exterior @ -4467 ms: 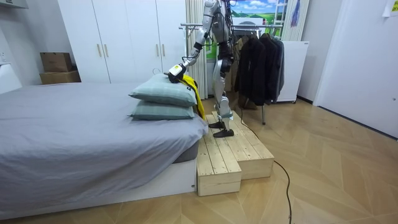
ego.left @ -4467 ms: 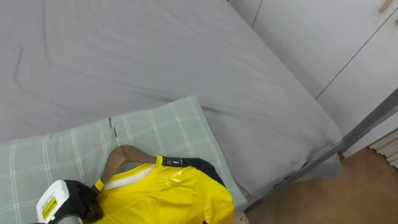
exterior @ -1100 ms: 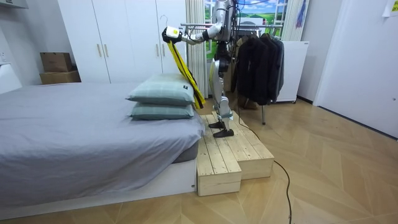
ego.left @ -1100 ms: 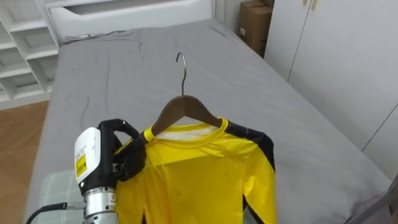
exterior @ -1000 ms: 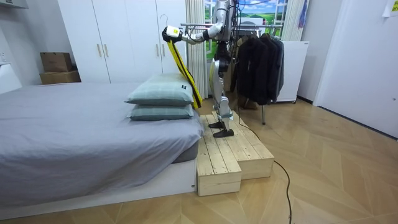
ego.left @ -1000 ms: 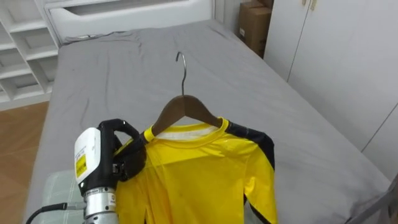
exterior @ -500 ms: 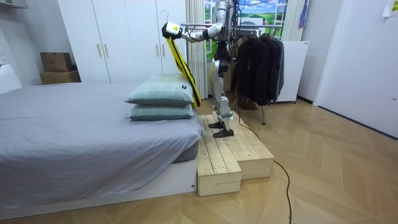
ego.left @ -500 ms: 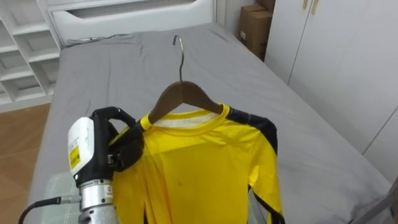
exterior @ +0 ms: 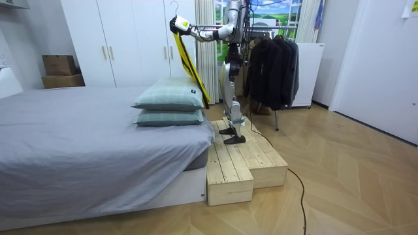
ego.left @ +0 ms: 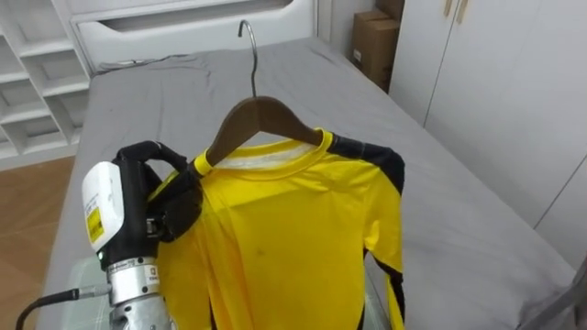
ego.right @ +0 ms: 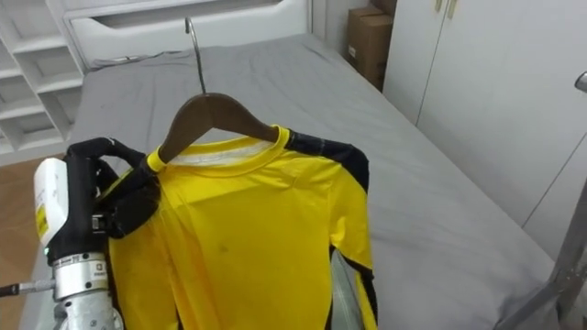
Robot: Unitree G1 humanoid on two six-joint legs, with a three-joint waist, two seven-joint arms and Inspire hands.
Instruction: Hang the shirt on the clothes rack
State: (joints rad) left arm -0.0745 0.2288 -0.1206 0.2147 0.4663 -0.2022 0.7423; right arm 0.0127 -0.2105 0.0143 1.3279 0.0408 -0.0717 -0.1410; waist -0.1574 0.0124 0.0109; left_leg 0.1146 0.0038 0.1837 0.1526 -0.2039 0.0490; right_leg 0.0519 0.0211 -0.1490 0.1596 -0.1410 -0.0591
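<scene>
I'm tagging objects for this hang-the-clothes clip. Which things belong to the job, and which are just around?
Job:
yellow long-sleeved shirt
brown wooden hanger carrying it
left hand gripping the hanger
metal clothes rack

Just around:
grey bed
green checked pillows
brown cardboard box
white wardrobe
pale wooden platform

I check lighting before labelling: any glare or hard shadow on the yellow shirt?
Left eye view: no glare on the yellow shirt, only soft fold shadows; the left hand at its hanger is dark. Room view: even light on the bed.
</scene>
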